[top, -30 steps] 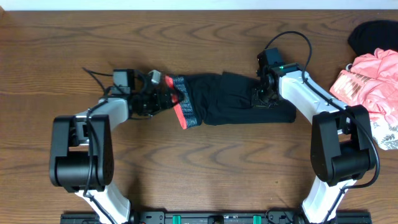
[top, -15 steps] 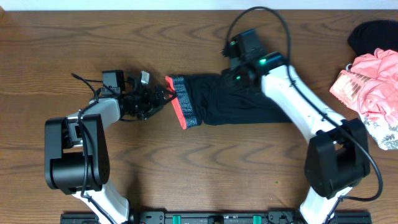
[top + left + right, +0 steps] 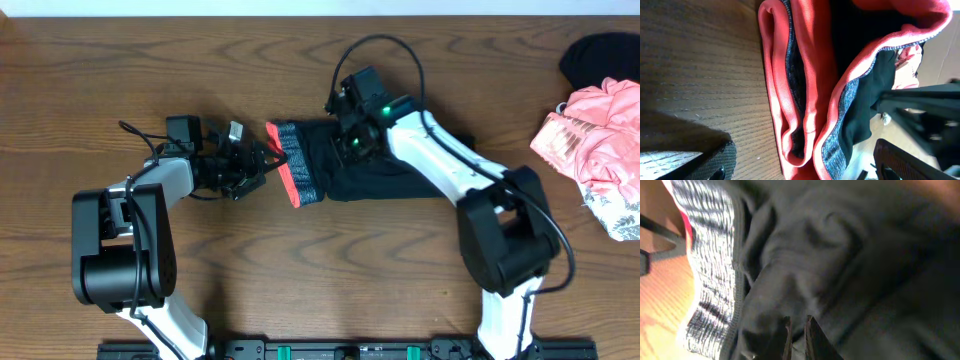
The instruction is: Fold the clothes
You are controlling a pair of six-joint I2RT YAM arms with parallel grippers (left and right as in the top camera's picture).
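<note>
The clothes [image 3: 335,178], black leggings, lie bunched lengthwise at mid-table. Their grey-speckled, coral-edged waistband [image 3: 292,165] points left. My left gripper [image 3: 258,168] stands open just left of that waistband. In the left wrist view the coral waistband [image 3: 790,100] lies between the two wide-apart fingers [image 3: 715,160], untouched. My right gripper [image 3: 350,140] is moving just above the black fabric just right of the waistband. In the right wrist view its tips [image 3: 797,330] are shut above the clothes [image 3: 850,255], with the speckled band [image 3: 715,260] to the left.
A pink ruffled garment [image 3: 590,135] lies at the right edge, with a black item [image 3: 600,55] behind it and a white floral cloth [image 3: 622,215] in front. The right arm [image 3: 450,165] crosses over the leggings' right half. The table's far edge runs along the top.
The right gripper has travelled left from the leggings' right part to beside the waistband. The left gripper has backed off the waistband slightly and stands open.
</note>
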